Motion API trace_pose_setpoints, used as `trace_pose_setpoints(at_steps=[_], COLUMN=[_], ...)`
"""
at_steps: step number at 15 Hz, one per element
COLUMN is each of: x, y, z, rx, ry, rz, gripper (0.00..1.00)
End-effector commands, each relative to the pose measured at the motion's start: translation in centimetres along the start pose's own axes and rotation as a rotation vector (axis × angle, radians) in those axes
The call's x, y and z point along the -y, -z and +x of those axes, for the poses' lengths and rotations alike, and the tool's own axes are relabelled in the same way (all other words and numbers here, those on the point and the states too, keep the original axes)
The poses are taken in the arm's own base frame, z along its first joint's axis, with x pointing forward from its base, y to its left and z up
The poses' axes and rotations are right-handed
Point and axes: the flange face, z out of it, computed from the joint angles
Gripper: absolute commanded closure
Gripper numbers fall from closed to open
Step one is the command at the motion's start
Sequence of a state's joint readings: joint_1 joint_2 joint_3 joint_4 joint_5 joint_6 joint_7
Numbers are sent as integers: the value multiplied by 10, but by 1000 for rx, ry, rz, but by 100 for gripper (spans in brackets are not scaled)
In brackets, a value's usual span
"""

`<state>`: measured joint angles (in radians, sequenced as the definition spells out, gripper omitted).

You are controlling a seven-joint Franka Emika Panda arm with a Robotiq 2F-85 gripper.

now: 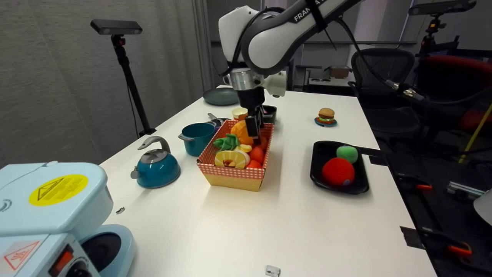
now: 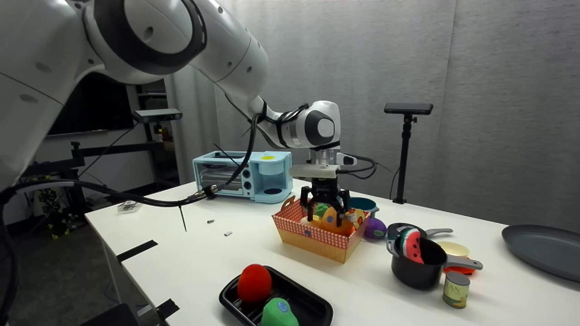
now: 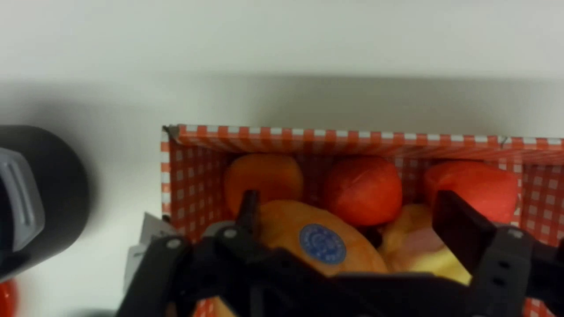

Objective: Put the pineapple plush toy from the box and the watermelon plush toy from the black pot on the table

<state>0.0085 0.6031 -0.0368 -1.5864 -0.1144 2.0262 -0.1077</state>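
While black fingers (image 3: 462,230) stand apart over the rounded orange-yellow pineapple plush toy (image 3: 318,240), its pickup from the red-and-white checked box (image 2: 312,243) seems underway; closing looks next.

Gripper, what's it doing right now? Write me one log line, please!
Gripper: open, over checked box | Pineapple plush: in box, not gripped | Watermelon plush: in black pot | Status: neither out yet

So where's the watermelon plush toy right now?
In an exterior view, the watermelon plush toy sits in the black pot, right of the checked box, left of the tin can.
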Motion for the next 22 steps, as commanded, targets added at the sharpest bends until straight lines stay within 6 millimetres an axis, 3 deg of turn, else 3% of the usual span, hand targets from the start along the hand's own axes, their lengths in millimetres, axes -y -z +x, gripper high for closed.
trace_pose_setpoints(at_steps=[1,5,9,12,17,18,19,21,22], x=[-14,-15,-8,-1,8,8,8,7,7], y=[22,47,53,45,9,3,-3,-13,-16], z=[14,22,34,43,49,50,50,51,51], rx=[-31,-78,-102,-109,-52,-41,-33,-16,-10], ry=[-27,-22,-11,-5,15,13,7,-1,-3], rz=[-45,-60,-59,-66,-55,-48,-43,-35,-35], gripper=[0,0,0,0,0,3,26,31,40])
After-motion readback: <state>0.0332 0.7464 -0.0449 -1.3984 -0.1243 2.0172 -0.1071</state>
